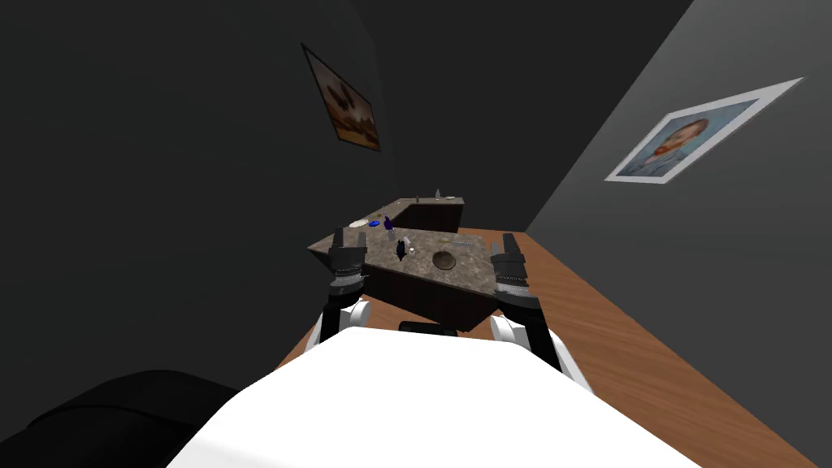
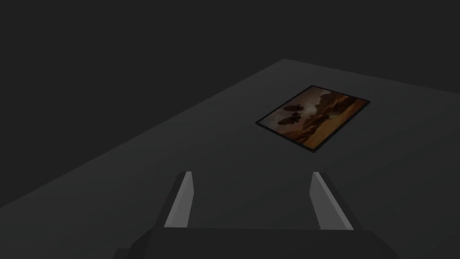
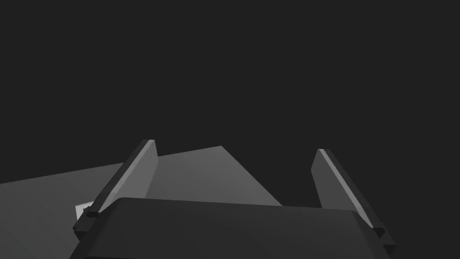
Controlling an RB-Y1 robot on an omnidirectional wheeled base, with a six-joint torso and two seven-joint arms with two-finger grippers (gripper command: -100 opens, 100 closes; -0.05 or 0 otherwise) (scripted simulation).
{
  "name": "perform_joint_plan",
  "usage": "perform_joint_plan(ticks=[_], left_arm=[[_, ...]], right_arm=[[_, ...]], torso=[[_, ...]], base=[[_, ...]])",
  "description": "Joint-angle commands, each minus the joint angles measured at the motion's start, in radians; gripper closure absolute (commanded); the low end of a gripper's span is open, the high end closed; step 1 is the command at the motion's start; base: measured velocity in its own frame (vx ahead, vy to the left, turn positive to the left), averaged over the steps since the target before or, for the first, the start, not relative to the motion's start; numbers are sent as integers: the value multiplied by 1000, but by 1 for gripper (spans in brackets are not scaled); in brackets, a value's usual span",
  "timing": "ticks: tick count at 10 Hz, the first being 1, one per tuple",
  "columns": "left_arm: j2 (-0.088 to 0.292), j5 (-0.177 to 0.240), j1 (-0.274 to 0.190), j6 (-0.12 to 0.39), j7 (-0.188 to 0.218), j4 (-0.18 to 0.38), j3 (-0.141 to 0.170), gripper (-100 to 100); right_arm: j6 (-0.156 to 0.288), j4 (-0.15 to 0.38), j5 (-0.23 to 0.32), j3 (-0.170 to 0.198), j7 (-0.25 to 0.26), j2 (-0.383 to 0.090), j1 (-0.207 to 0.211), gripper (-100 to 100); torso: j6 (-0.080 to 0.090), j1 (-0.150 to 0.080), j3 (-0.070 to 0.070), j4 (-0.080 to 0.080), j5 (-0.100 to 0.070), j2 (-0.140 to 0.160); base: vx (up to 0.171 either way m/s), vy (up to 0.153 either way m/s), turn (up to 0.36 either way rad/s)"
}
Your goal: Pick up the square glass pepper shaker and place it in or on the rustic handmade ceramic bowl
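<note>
Left hand [image 1: 348, 238] and right hand [image 1: 502, 242], both open and empty, flank the brown bowl [image 1: 444, 260] on the stone surface [image 1: 470, 272]. The dark shaker [image 1: 400, 247] stands just left of the bowl. My advice: roll closer, then bring the left hand square to its sides.

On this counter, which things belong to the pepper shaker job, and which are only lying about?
For the job: small dark shaker; brown bowl. Both stand on the stone counter.
Lying about: purple bottle; small blue thing; framed portrait on the wall.
</note>
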Motion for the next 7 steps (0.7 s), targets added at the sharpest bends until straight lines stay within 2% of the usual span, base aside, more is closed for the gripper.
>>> perform_joint_plan(ticks=[1,7], left_arm=[[31,-17,-6,2,-7,2,4,-100],[147,-105,-41,29,-42,32,17,-100]], right_arm=[[0,0,0,0,0,0,0,0],[0,0,0,0,0,0,0,0]], torso=[[0,0,0,0,0,0],[0,2,3,1,1,5]], base=[[-26,14,-45],[-66,33,-84]])
